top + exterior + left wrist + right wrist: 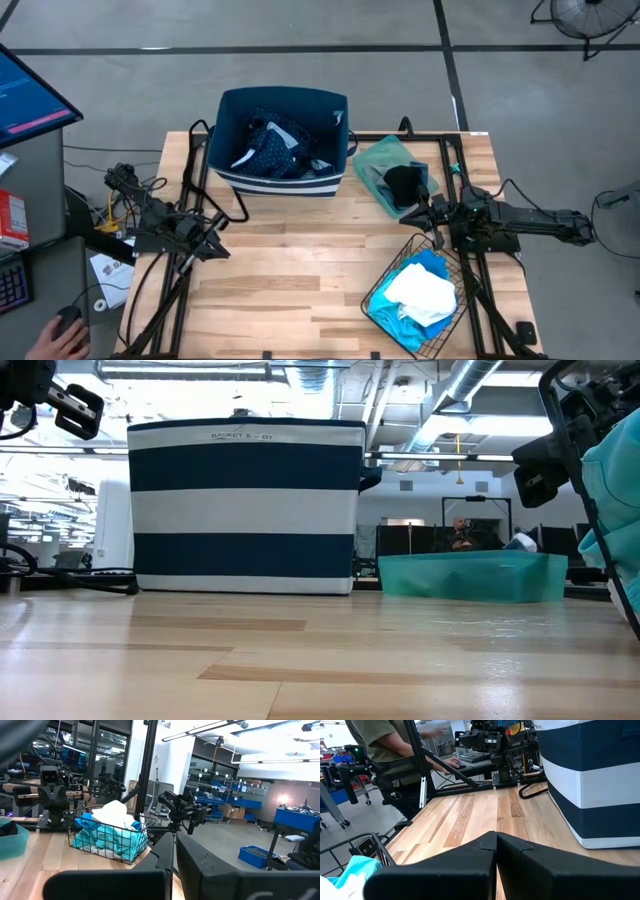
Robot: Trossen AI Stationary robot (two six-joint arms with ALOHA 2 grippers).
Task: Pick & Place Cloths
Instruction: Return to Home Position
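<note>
Several cloths show. A navy dotted cloth and a pale one lie inside the striped navy bin. A black cloth rests in a shallow teal tray. Turquoise and white cloths fill the wire basket, which also shows in the left wrist view. My left gripper is shut near the table's left side. My right gripper is shut between tray and basket, pointing left.
Bare wood lies between the two arms, in front of the bin. Cables sprawl by the left edge. A person's hand rests on a mouse off the table's left, and a person stands beyond that edge.
</note>
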